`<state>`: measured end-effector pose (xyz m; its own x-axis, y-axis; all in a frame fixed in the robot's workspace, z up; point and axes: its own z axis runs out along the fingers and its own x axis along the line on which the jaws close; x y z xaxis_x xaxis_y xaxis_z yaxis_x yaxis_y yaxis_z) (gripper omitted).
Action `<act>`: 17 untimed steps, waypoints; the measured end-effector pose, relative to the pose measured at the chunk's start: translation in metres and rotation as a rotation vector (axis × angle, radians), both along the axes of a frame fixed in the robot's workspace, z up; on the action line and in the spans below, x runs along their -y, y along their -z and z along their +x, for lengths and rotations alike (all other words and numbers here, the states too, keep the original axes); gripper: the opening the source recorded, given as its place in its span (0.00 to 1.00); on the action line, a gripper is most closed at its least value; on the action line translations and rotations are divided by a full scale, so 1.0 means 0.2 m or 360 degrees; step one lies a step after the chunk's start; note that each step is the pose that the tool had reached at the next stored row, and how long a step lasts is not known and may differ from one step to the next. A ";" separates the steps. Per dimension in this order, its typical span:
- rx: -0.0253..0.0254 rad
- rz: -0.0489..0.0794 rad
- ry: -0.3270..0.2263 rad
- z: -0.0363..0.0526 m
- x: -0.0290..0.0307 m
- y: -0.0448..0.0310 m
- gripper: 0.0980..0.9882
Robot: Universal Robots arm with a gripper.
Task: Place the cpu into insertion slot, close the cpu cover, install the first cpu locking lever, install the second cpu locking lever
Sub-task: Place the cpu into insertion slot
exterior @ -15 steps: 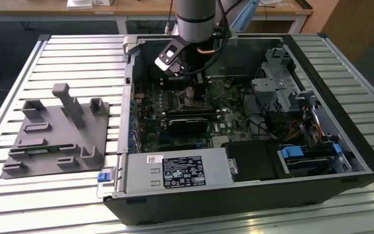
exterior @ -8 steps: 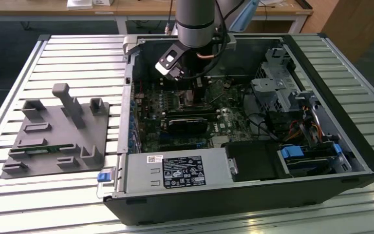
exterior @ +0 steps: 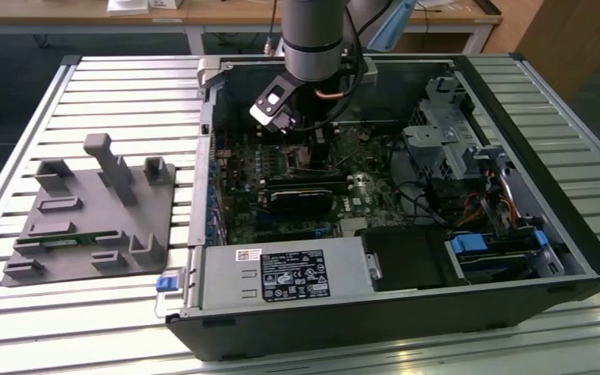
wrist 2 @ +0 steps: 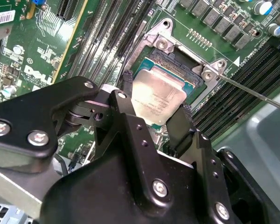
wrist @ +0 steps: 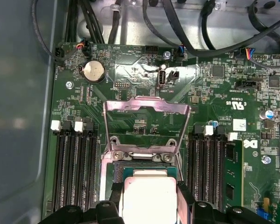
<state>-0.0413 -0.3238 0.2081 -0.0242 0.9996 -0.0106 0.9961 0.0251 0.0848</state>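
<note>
Two gripper fingers clamp the cpu by opposite edges, just over the slot, mid-frame in the second wrist view; cover upright. Light, stiff, fragile: edges only, I judge.

A case lay on a table, with a fixture beside it on the exterior view's left. The arm hung into the case. The gripper clasped the cpu at opposite edges, just over the slot. The cover stood tilted up from the slot's edge away from the gripper. Memory slots flanked the slot on both sides.
</note>
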 end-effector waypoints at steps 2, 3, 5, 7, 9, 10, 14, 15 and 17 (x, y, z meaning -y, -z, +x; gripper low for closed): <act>0.00003 0.0000 0.0000 0.000 0.000 0.001 0.49; 0.00003 0.0000 0.0000 0.000 0.000 0.001 0.49; 0.00003 0.0000 0.0000 0.000 0.000 0.001 0.49; 0.00003 0.0000 0.0000 0.000 0.000 0.001 0.49; 0.00002 0.0000 0.0000 0.000 0.000 0.001 0.49; 0.00003 0.0000 0.0000 0.000 0.000 0.002 0.49; 0.00003 -0.0001 0.0007 0.000 -0.004 0.008 0.49; 0.00004 -0.0001 0.0018 0.000 -0.006 0.011 0.49; 0.00002 -0.0001 0.0030 0.000 -0.012 0.016 0.49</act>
<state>-0.0413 -0.3214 0.2050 -0.0051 0.9999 -0.0112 0.9964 0.0060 0.0849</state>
